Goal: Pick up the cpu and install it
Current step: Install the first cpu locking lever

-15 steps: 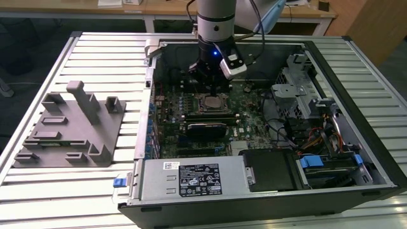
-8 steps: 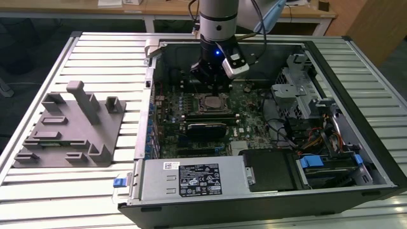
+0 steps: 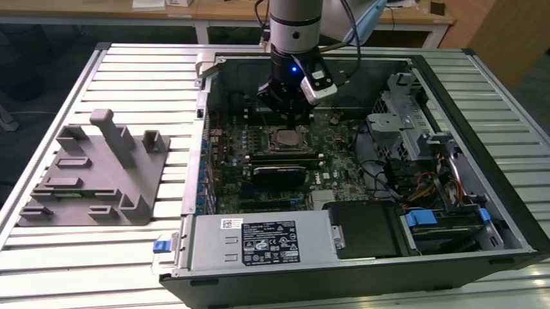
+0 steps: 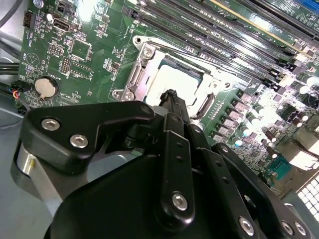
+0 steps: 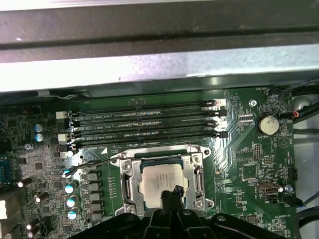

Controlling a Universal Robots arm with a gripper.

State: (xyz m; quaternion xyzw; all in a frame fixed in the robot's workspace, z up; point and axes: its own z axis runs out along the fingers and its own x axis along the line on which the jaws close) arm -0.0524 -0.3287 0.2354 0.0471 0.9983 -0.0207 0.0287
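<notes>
The cpu (image 5: 158, 180) lies flat in the motherboard socket, its pale silvery top framed by the metal socket bracket (image 5: 128, 184). It is also visible in the second wrist view (image 4: 172, 80) and in the exterior view (image 3: 284, 138). My gripper (image 5: 170, 192) hangs just above the cpu's near edge with its black fingertips (image 4: 172, 97) pressed together and nothing between them. In the exterior view the gripper (image 3: 288, 121) reaches down into the open computer case right above the socket.
Memory slots (image 5: 144, 124) run beside the socket, and a black heatsink block (image 3: 277, 174) sits just past them. A drive cage (image 3: 404, 122) and cables fill the exterior view's right. The power supply (image 3: 257, 241) is in front. A grey fixture (image 3: 94, 170) stands outside the case.
</notes>
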